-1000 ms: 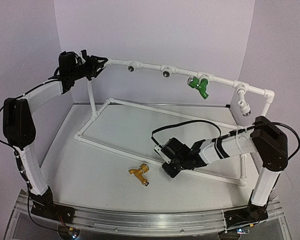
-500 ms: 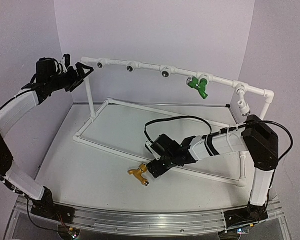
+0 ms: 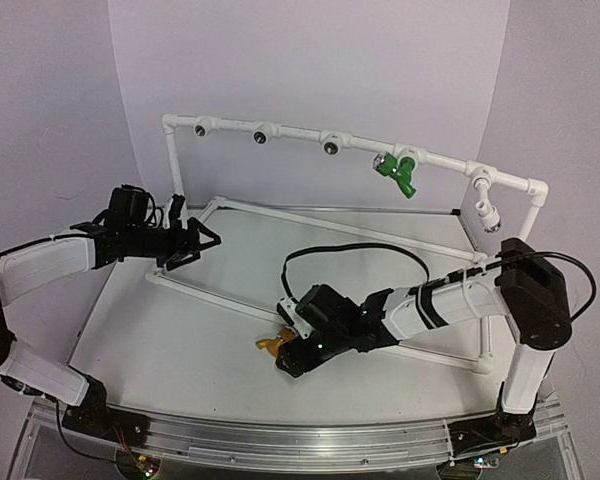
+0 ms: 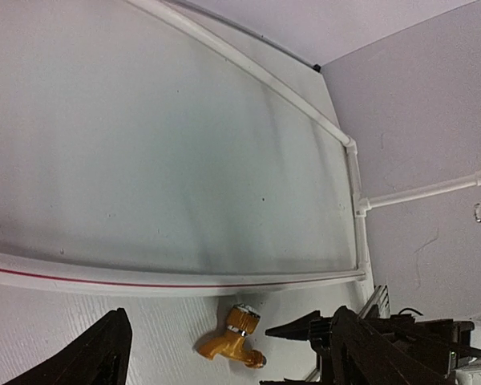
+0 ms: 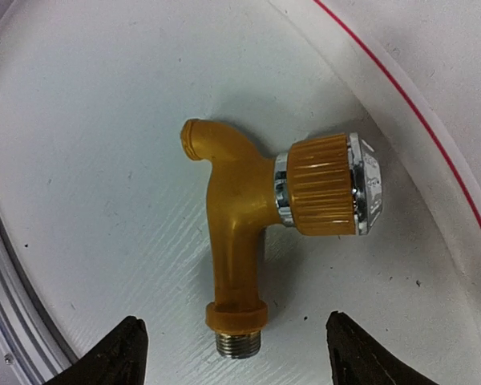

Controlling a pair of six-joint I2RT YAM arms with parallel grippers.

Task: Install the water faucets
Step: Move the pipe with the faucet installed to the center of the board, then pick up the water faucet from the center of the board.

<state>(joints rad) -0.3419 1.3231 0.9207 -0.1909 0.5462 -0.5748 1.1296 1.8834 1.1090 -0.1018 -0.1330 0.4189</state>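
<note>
- Holding the left tool [image 3: 198,243] released, fingers spread and gripping nothing, well above the tabletop [image 3: 180,340] by the left end of the frame [image 3: 175,170].
- Watching the yellow faucet [image 5: 236,233] lying flat on the tabletop, just in front of the base pipe [image 3: 220,299].
- Hovering the right tool [image 3: 288,354] right over that faucet, fingers wide apart either side of its threaded end, not clenching anything.
- Leaving the green faucet [image 3: 400,175] already seated on the rail [image 3: 298,132], right of centre.
- Judging the step in hand: reaching for the yellow faucet, with the pickup not yet made.
- Calling next for lowering around the body just above the threads, closing firmly so it cannot roll, then lifting and carrying it, threads first, to a free socket [image 3: 332,147].
- Comparing with a second ago:
  - finding the left tool dropped from the rail's left end to below the rail;
  - finding the right tool slid leftward from beside the faucet to over it;
  - finding both faucets lying where they were.
</note>
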